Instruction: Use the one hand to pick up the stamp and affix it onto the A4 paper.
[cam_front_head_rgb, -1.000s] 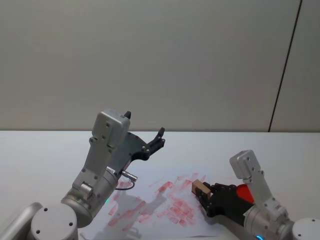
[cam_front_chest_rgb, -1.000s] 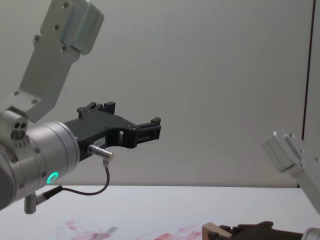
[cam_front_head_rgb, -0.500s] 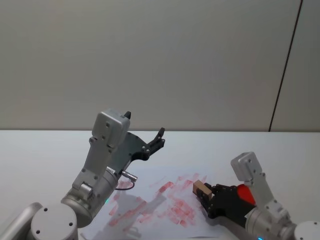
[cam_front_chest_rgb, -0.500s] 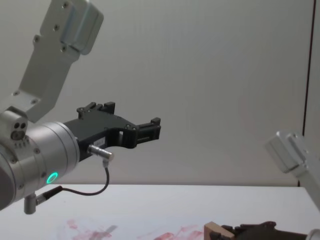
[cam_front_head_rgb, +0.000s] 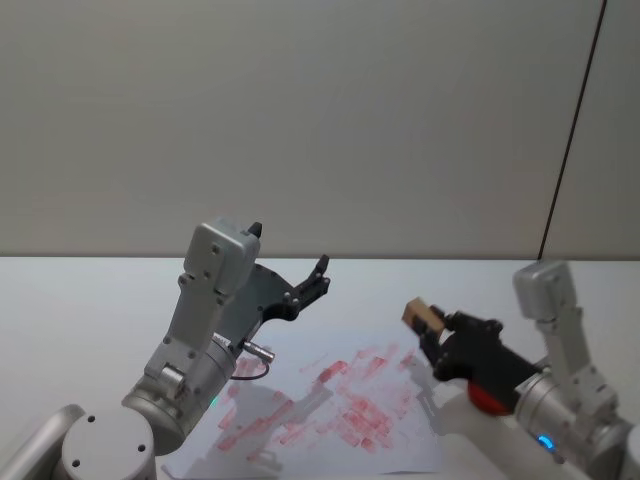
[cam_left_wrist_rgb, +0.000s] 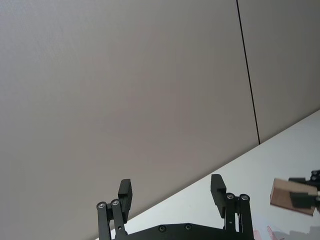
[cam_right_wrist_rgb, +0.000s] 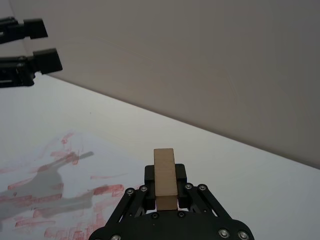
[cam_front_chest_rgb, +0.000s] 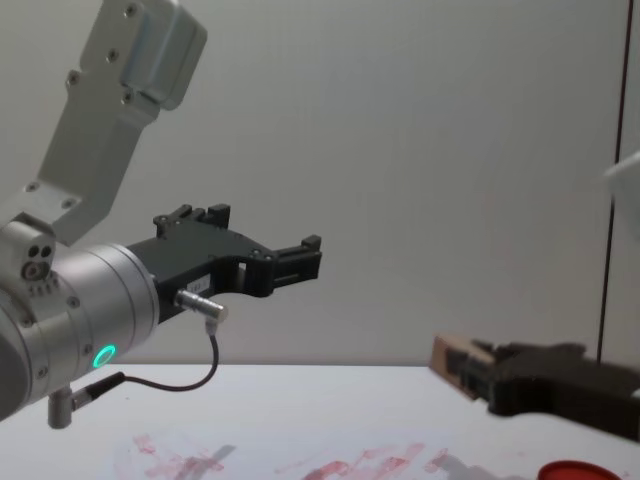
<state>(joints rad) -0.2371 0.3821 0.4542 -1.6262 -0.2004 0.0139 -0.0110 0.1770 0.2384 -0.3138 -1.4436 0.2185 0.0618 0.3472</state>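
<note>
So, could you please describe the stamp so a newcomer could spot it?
Find the white A4 paper smeared with red ink; by its right edge hangs the all-black right pincer. Clamped at its tip is the small pale tan wooden rectangular stamp: the open left pincer holds nothing, and the flat round red ink pad lies below.

The stamp (cam_front_head_rgb: 424, 317) hangs above the A4 paper's (cam_front_head_rgb: 395, 440) right edge (ink pad (cam_front_chest_rgb: 573, 470) farther right).

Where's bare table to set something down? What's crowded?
Free: table strip between the far edge of the A4 paper and the wall; table left of the raised left gripper. Crowded: paper's right edge, where the right gripper holds the stamp above the ink pad.
</note>
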